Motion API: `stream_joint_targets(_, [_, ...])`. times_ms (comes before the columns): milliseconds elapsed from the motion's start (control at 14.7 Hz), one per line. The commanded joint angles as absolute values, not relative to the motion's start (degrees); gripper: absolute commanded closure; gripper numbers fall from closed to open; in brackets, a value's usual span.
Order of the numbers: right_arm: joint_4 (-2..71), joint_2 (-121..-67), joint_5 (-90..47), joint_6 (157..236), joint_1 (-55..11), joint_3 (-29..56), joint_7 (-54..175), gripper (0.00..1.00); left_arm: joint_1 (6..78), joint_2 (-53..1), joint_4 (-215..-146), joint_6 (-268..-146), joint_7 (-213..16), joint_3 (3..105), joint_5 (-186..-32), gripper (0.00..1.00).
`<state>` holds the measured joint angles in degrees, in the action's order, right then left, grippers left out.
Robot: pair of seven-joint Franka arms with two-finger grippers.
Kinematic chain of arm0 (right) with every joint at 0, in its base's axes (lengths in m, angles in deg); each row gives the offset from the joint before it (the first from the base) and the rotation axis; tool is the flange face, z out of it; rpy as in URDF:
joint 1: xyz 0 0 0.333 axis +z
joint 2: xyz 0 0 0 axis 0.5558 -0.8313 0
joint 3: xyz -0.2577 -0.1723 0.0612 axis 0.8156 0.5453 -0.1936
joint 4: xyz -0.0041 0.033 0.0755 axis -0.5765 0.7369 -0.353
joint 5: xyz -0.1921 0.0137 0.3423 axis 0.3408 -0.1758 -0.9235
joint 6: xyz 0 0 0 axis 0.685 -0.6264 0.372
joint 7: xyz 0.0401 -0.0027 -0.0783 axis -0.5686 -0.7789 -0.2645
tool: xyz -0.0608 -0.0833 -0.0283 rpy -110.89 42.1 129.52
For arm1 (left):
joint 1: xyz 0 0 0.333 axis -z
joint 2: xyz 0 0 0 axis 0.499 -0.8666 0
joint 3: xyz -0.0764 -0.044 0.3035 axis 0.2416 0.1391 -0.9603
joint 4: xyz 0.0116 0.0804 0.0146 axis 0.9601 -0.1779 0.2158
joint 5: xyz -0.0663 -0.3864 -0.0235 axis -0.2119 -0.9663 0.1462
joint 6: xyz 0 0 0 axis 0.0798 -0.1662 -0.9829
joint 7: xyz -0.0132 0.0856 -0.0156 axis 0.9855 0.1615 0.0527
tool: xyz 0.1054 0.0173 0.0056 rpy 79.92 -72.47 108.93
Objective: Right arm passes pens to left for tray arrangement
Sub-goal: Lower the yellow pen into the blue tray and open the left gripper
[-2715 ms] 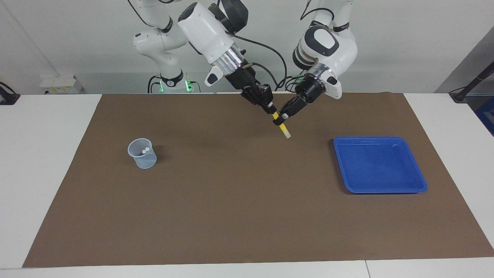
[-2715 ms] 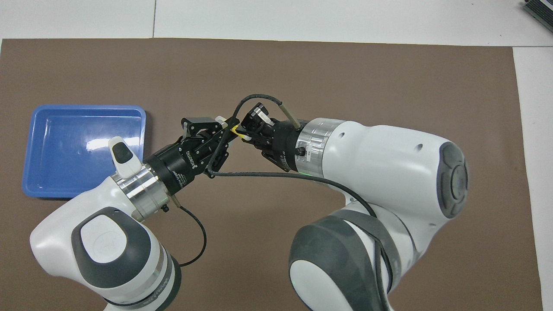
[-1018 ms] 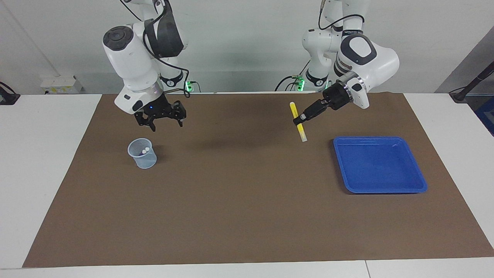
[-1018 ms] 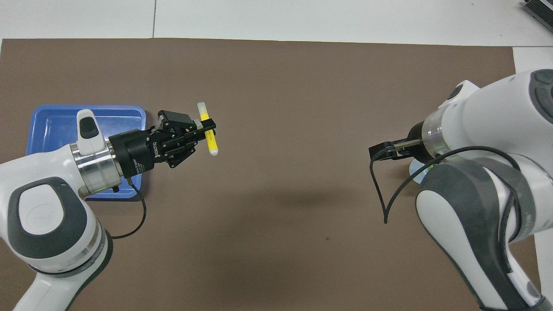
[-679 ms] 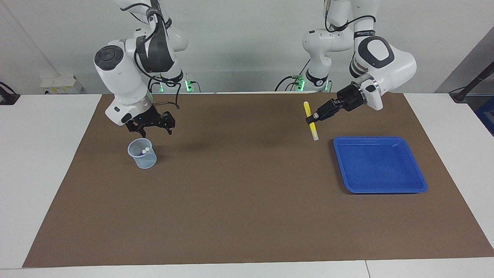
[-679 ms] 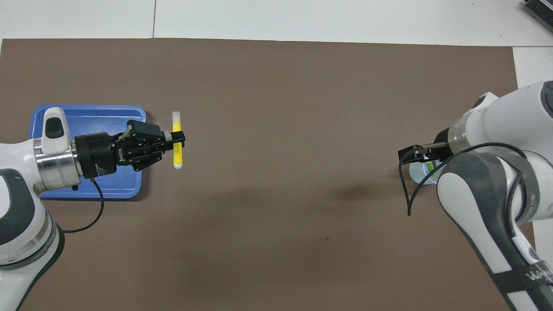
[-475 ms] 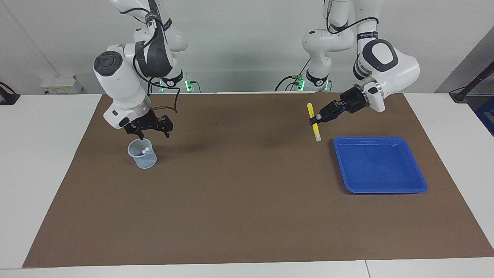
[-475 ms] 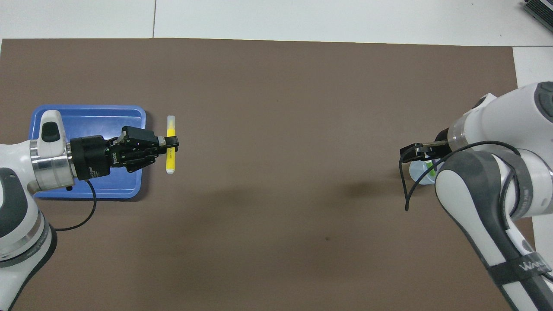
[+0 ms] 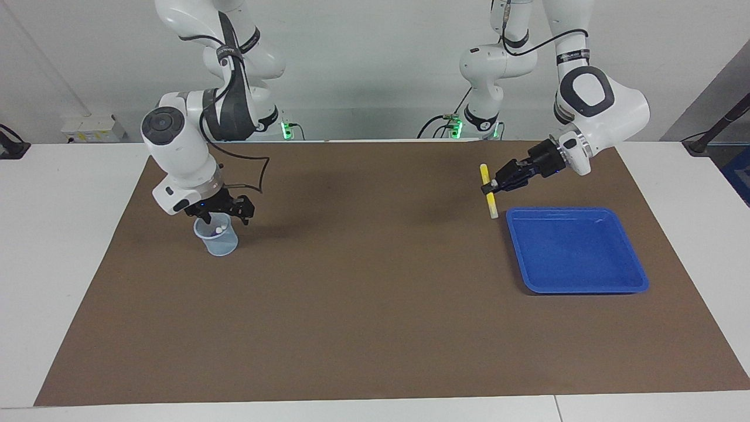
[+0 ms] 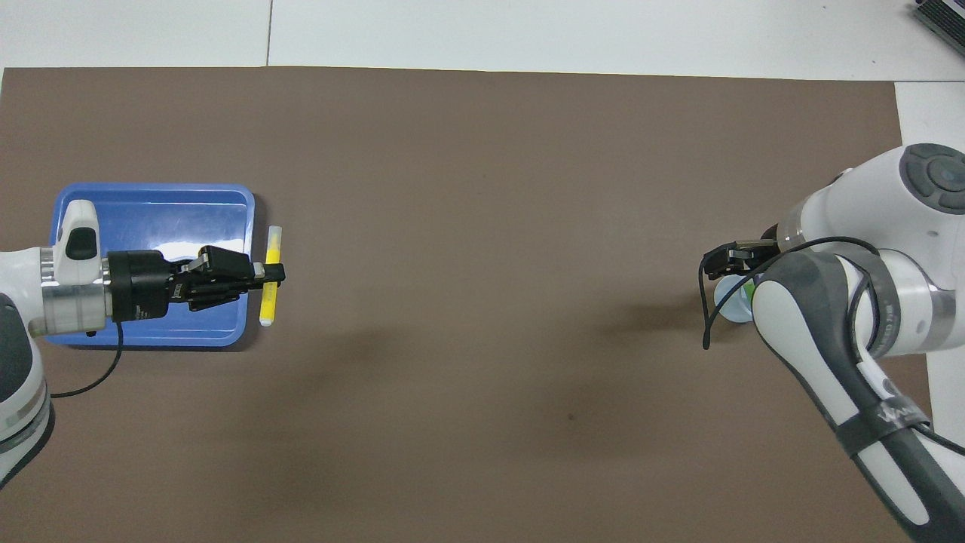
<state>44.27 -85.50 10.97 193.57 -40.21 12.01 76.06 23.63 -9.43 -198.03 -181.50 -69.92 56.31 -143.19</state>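
The facing view looks from a high position across the table toward the two arm bases at the wall, taking in the whole brown mat (image 9: 375, 328) from some way off. The overhead view looks steeply down from above the robots' end, closer in, with the arms entering from its bottom corners and the mat's edge nearest the robots cut off. Both views share the mat, the blue tray (image 9: 636, 266) (image 10: 151, 207) and the pale mesh cup (image 9: 218, 241) (image 10: 730, 302), half a turn apart.
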Motion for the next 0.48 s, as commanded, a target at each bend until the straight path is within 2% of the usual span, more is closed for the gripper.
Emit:
stream_joint_targets(0, [44.7, -85.4, 12.4, 193.5, -42.2, 11.2, 77.3, 0.0, 19.9, -9.7, -197.6, -179.8, -66.9, 56.6, -135.8, 1.0])
stream_joint_targets(136, [45.8, -85.2, 12.4, 193.2, -42.6, 11.2, 77.3, 0.0, 19.0, -10.0, -197.2, -180.0, -64.9, 56.6, -130.5, 1.0])
stream_joint_targets(272, [46.1, -84.9, 12.3, 192.7, -43.0, 11.2, 77.3, 0.12, 18.9, -10.7, -196.4, -180.9, -64.1, 56.5, -125.4, 1.0])
stream_joint_targets(407, [46.1, -84.7, 12.1, 190.8, -43.0, 11.2, 78.7, 0.16, 18.9, -11.5, -195.5, -182.5, -63.3, 56.5, -119.8, 1.0])
